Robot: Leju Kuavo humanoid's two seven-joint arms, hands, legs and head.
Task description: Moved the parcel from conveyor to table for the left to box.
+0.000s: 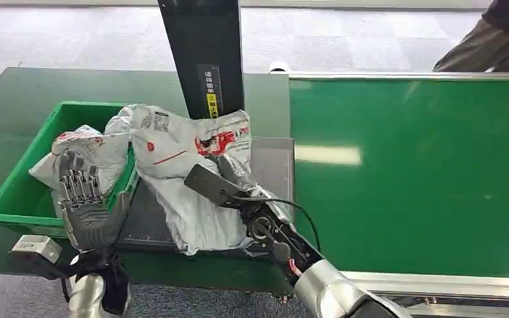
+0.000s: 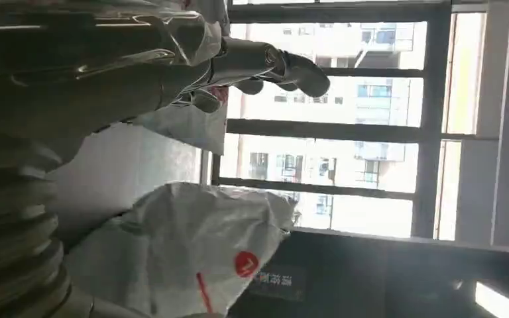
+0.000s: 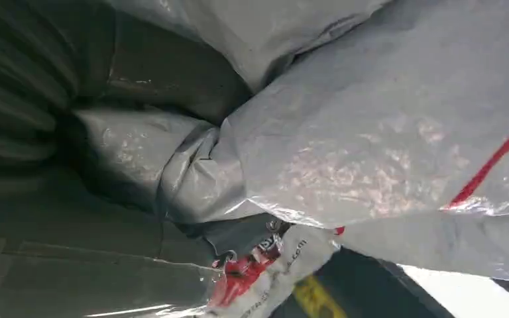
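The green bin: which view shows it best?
The head view: the bin sits at the table's left with a parcel in it, behind the left hand. I cannot make the bin out in either wrist view; both show grey parcel plastic.

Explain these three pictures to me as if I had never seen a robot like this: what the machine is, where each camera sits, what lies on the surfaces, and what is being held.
This is a humanoid robot with two silver arms, each ending in a many-fingered hand. The wide picture is from a camera high on its body, looking down. The other two come from cameras at its wrists, so they look turned and very close.

In front of it stands a dark table, with a green conveyor belt to its right. A green bin on the left already holds one grey parcel bag. A bigger grey parcel with red printing lies on the table, partly over the bin's edge.

The right hand is pressed into that parcel; the right wrist picture shows crumpled plastic bunched against it, so it appears to grip it. The left hand is raised over the bin, fingers apart, holding nothing.
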